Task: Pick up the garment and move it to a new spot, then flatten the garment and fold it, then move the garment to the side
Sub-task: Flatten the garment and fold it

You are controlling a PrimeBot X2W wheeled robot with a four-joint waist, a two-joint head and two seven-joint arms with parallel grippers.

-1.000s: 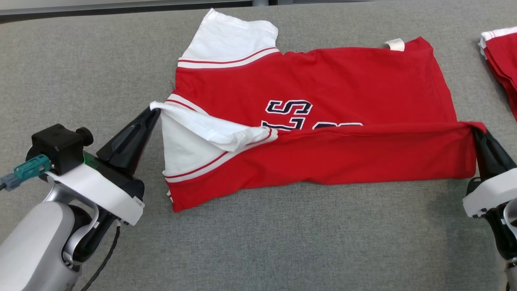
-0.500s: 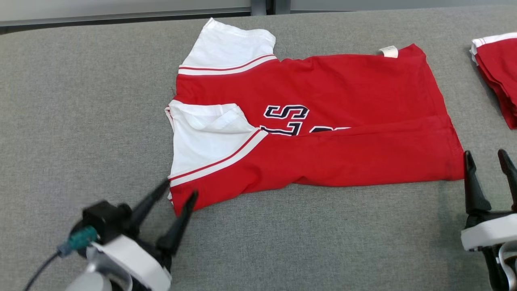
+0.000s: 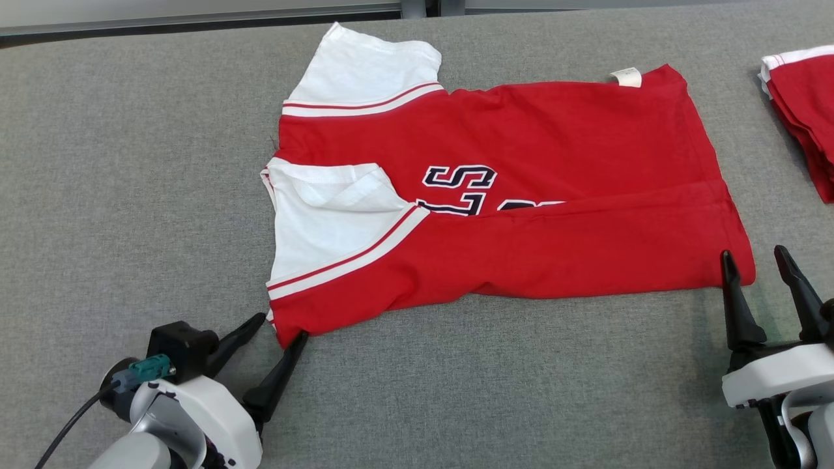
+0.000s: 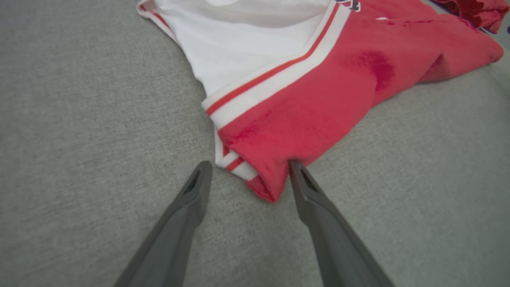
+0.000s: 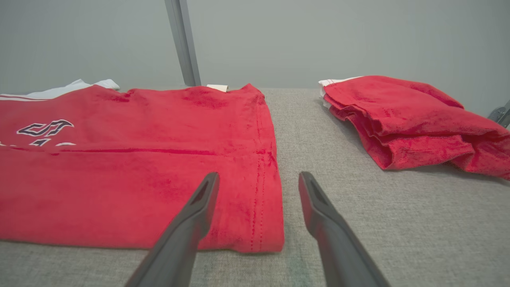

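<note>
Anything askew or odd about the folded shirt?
Yes. On the red shirt, the folded-over flap lies crooked: its white sleeve is rumpled, and the near-left corner juts toward the robot past the near edge.

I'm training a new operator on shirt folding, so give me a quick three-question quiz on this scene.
1. True or false: the left gripper is shut on the shirt.
2. What lies on the table to the right of the shirt? A: folded red clothes. B: a box. C: a cup.
3. Fill in: the right gripper, at the shirt's near corner, is ___.
Key: 1 false; 2 A; 3 open.
</note>
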